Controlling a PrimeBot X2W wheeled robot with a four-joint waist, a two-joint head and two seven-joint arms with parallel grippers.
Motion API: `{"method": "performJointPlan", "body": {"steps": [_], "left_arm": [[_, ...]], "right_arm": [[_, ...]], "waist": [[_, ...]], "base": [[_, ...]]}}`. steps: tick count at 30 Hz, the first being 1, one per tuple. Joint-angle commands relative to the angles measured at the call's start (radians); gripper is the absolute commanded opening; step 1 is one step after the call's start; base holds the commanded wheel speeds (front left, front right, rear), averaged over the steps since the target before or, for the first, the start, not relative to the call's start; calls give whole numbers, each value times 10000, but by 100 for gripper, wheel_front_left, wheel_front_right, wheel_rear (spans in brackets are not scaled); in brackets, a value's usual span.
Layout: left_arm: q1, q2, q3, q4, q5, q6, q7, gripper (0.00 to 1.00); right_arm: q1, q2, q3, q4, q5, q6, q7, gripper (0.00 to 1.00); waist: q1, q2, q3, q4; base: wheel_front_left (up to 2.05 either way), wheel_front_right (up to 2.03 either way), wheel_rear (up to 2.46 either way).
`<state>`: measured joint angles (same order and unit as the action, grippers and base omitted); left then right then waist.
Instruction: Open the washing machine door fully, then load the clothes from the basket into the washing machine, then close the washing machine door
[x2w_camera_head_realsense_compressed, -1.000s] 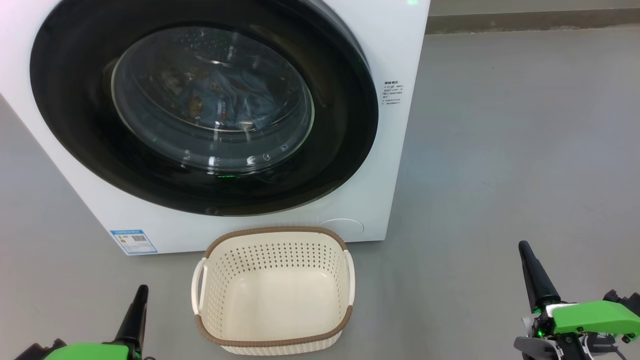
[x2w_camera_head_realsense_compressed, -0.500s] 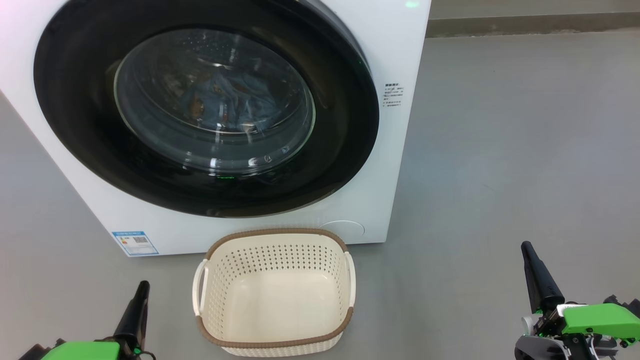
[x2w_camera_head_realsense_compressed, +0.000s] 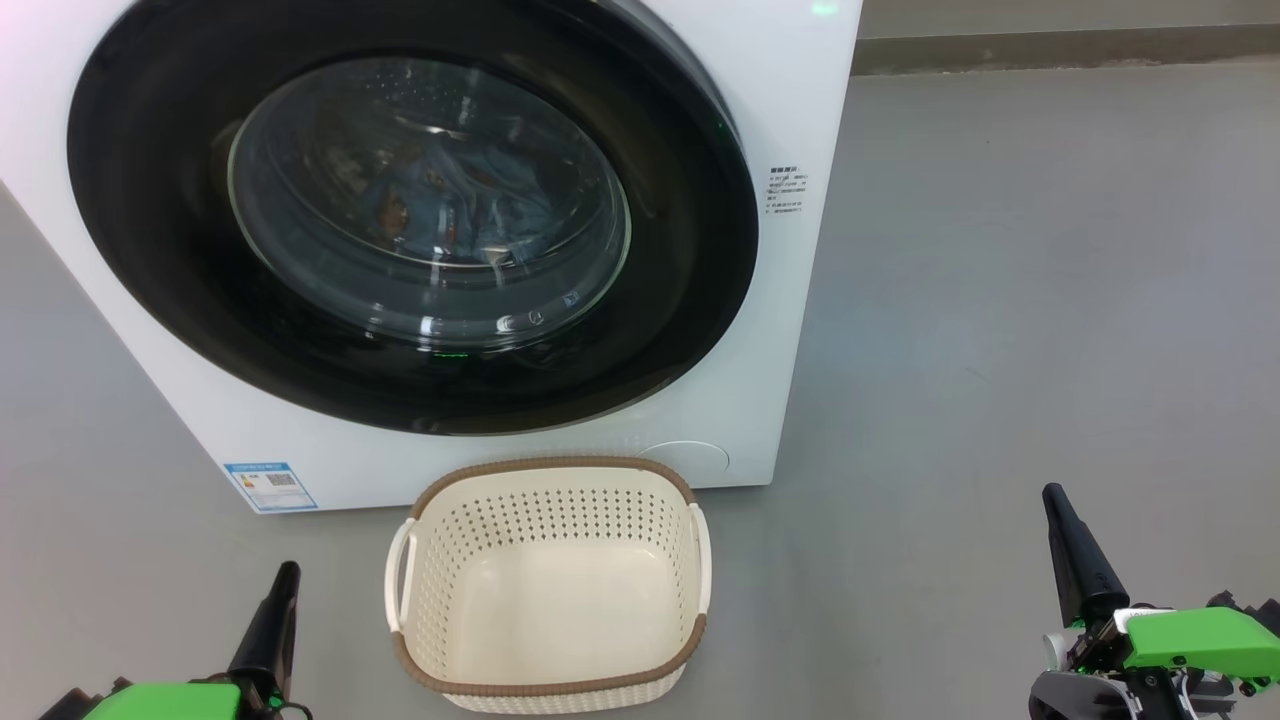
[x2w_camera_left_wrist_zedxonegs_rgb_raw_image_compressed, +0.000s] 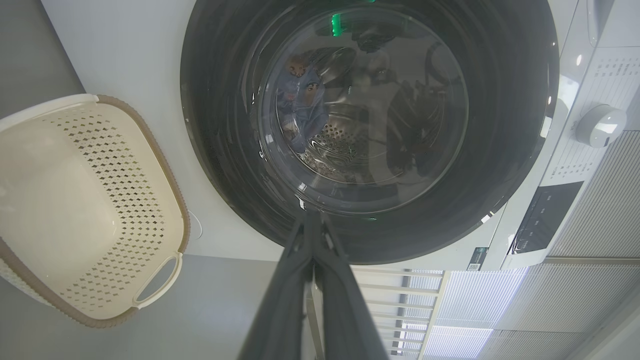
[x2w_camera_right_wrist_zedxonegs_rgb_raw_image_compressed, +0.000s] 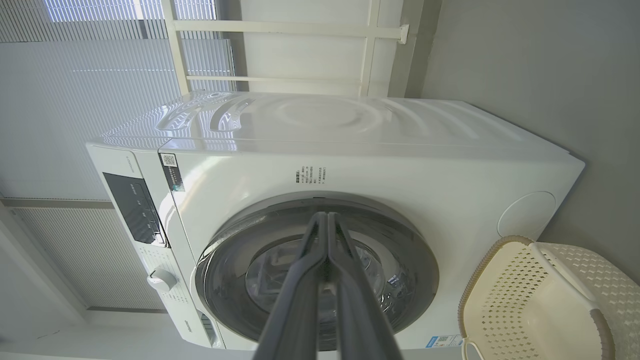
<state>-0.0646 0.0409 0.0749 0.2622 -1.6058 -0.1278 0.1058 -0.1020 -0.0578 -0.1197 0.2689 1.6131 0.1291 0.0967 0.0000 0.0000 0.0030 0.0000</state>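
The white washing machine (x2w_camera_head_realsense_compressed: 790, 110) stands ahead with its round black door (x2w_camera_head_realsense_compressed: 160, 250) shut against the front. Through the glass porthole the blue bear-print clothes (x2w_camera_head_realsense_compressed: 450, 205) lie inside the drum; the left wrist view shows the clothes (x2w_camera_left_wrist_zedxonegs_rgb_raw_image_compressed: 300, 100) there too. The cream basket (x2w_camera_head_realsense_compressed: 548, 585) sits empty on the floor just in front of the machine. My left gripper (x2w_camera_head_realsense_compressed: 283, 572) is shut and empty, low at the basket's left. My right gripper (x2w_camera_head_realsense_compressed: 1052, 492) is shut and empty, far to the basket's right. Both point toward the machine.
Grey floor (x2w_camera_head_realsense_compressed: 1000, 300) spreads to the right of the machine up to a wall base. A blue label (x2w_camera_head_realsense_compressed: 270, 483) marks the machine's lower left corner. The control panel and white knob (x2w_camera_left_wrist_zedxonegs_rgb_raw_image_compressed: 600, 125) sit along the machine's top.
The head view shifted slightly a second ago, then held still. Both grippers stay shut in place and the door, clothes and basket have not moved.
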Motion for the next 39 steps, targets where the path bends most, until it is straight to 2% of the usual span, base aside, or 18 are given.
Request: {"method": "performJointPlan", "body": {"steps": [1, 39], "left_arm": [[-430, 127, 351, -175, -59, -29, 44, 0], [-432, 112, 373, -174, -41, -29, 62, 0]], "right_arm": [[-48, -13, 177, -248, 52, 16, 71, 0], [-53, 24, 124, -245, 8, 16, 113, 0]], "waist": [[0, 0, 1, 0], [0, 0, 1, 0]], "base": [[0, 0, 0], [0, 0, 0]]}}
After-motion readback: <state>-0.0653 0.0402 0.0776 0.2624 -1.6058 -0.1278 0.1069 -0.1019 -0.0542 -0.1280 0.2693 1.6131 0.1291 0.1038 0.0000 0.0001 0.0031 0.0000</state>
